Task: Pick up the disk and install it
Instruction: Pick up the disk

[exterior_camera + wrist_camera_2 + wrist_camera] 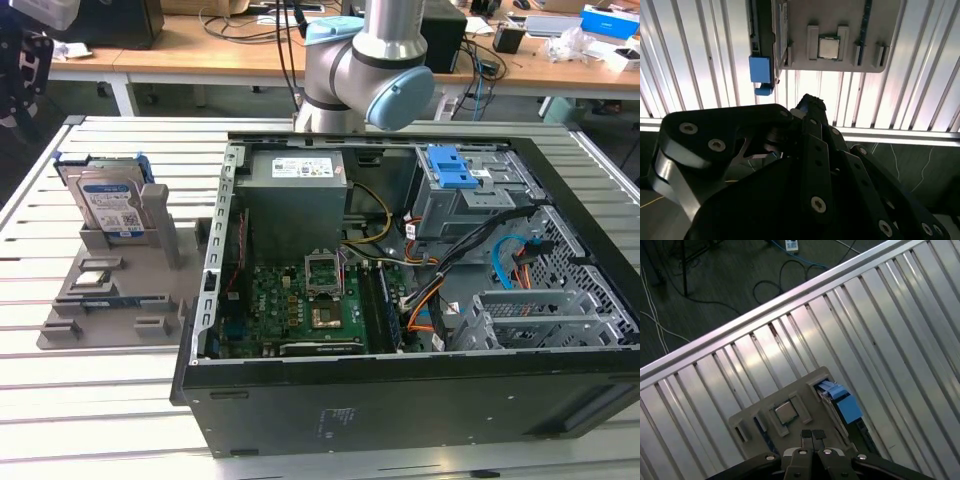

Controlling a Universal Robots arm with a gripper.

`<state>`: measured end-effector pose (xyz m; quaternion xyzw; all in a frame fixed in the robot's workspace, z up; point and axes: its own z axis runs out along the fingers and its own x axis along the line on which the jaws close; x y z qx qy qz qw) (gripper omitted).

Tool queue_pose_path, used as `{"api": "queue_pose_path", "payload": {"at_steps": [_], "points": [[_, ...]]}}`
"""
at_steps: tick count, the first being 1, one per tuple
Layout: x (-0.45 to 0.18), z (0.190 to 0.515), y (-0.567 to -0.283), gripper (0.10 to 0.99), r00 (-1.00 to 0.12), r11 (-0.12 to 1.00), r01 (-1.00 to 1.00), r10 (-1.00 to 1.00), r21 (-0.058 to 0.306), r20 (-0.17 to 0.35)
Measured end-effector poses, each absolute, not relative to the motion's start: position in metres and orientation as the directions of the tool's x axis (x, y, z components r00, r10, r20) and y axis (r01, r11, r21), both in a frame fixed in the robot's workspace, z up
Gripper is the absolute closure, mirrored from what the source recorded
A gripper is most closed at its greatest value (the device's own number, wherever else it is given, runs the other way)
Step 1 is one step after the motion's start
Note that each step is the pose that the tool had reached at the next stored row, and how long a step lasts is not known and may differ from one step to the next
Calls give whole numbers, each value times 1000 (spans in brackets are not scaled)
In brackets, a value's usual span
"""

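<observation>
Silver-grey, blue-railed disk (108, 205) stands upright in grey holder (105, 326).

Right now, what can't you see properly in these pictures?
- Exterior view: the lower part of the disk, hidden in its grey stand.
- Exterior view: the upper end of the arm, cut off by the top edge.
- First wrist view: part of the stand, hidden behind the tool.
- Exterior view: the disk label's print, too small.

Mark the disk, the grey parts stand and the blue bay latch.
disk (112, 205): exterior view, on its white-and-blue label.
grey parts stand (135, 272): exterior view, on a bare patch of its base.
blue bay latch (452, 168): exterior view, on the latch's middle.
</observation>
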<state>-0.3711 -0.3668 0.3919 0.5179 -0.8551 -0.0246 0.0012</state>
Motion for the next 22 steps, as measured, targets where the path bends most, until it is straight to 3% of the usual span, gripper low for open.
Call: {"api": "queue_pose_path", "payload": {"at_steps": [22], "points": [[-371, 392, -367, 980, -252, 250, -967, -968, 43, -23]]}}
